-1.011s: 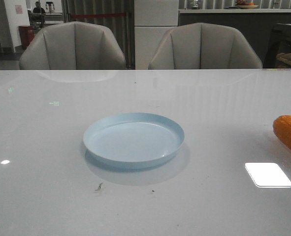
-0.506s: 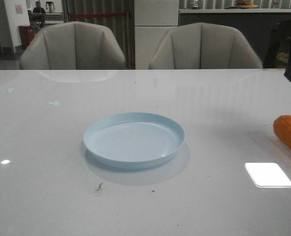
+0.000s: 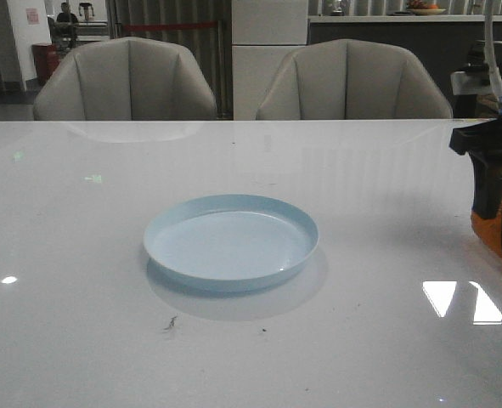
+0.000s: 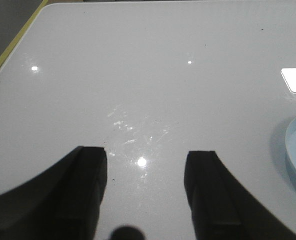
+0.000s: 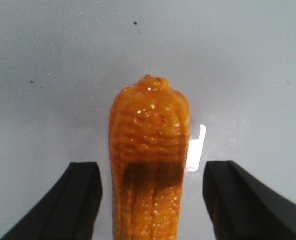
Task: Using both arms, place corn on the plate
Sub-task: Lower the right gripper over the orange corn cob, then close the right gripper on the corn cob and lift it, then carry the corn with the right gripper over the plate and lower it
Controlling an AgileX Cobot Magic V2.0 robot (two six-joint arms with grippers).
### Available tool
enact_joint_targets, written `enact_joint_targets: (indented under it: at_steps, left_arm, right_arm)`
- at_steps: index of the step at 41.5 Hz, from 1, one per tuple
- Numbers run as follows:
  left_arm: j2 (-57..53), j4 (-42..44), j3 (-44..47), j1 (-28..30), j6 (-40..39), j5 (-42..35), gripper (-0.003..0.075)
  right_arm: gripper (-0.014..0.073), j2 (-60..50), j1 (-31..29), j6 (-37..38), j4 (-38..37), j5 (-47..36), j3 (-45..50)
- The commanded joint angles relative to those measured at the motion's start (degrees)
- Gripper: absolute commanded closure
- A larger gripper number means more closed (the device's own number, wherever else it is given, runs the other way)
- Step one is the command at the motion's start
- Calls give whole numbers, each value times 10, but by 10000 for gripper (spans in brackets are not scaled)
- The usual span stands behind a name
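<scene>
Black right arm — newly over corn

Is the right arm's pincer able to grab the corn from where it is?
Probably yes. The right pincer is open, with the corn lying between its fingers and gaps on both sides. Nothing blocks it; it seems to need only to drop and close.

The right arm is black, with a squared wrist block narrowing to a dark finger. A small blue light glows on it, a pale grey housing sits above, and one light and one black cable trail along it. Each wrist view shows two matte black fingers (broad, flat-ended, curving outward at the base). The left gripper looks alike.
</scene>
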Motion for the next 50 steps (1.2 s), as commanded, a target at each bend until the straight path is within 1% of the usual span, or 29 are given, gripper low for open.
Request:
enact_joint_targets:
  at_steps: [1, 8, 14, 17, 21, 24, 31, 36, 44, 50]
  left_arm:
    - [-4, 15, -17, -3, -2, -39, 299]
    - [-4, 39, -17, -3, -2, -39, 299]
    - [-4, 39, -17, -3, -2, -36, 299]
    - [-4, 39, -17, -3, -2, -34, 299]
    - [-4, 39, -17, -3, -2, -30, 299]
    - [-4, 39, -17, -3, -2, -29, 299]
    - [-4, 39, -17, -3, -2, -29, 299]
    - [-4, 39, -17, -3, -2, -29, 299]
    - [-4, 39, -17, -3, -2, -29, 299]
    - [-4, 39, -17, -3, -2, -29, 299]
  right_arm:
    - [53, -16, -3, -4, 0, -14, -19]
    - [53, 5, -3, -4, 0, -16, -18]
    - [65, 6, -3, -4, 0, -17, -18]
    - [113, 6, -3, -4, 0, -17, -18]
    - [215, 6, -3, -4, 0, -17, -18]
    - [259, 6, -3, -4, 0, -20, -18]
    - [261, 6, -2, -5, 0, -17, -24]
    - [261, 6, 7, -11, 0, -9, -47]
    - [261, 6, 46, -34, 9, 30, -124]
    - [261, 6, 93, -37, 26, 50, -184]
